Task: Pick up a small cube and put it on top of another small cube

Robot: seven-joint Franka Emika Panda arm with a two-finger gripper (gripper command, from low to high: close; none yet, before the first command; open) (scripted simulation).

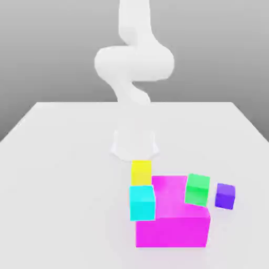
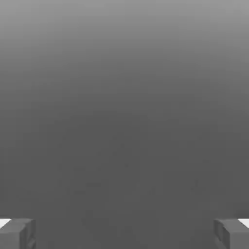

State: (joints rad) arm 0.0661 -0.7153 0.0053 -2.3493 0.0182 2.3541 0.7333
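We are looking at a plain grey backdrop behind a wide white table [image 1: 63, 157], with the white arm [image 1: 134, 63] rising from its base at the far middle of the table and coiling high above it. Largest of the blocks is the magenta block [image 1: 173, 220], sitting near the front; the cyan cube [image 1: 142, 202] is resting on top of its corner on the exterior view's left, the yellow block [image 1: 141, 171] is standing just behind the cyan one, and the green cube [image 1: 197, 189] is resting on the magenta top. The small cube [image 1: 225, 195], violet-purple, is lying on the table just beside the magenta block on the exterior view's right, near the green cube. We are judging the crowding to be the main risk: a finger coming down on the side facing the magenta block could be catching its edge or nudging the green cube, and a skewed grip could be letting the small cube slip or tip. The gripper [image 2: 124, 233] is standing wide, its fingertips [image 2: 17, 233] far apart, holding and touching nothing
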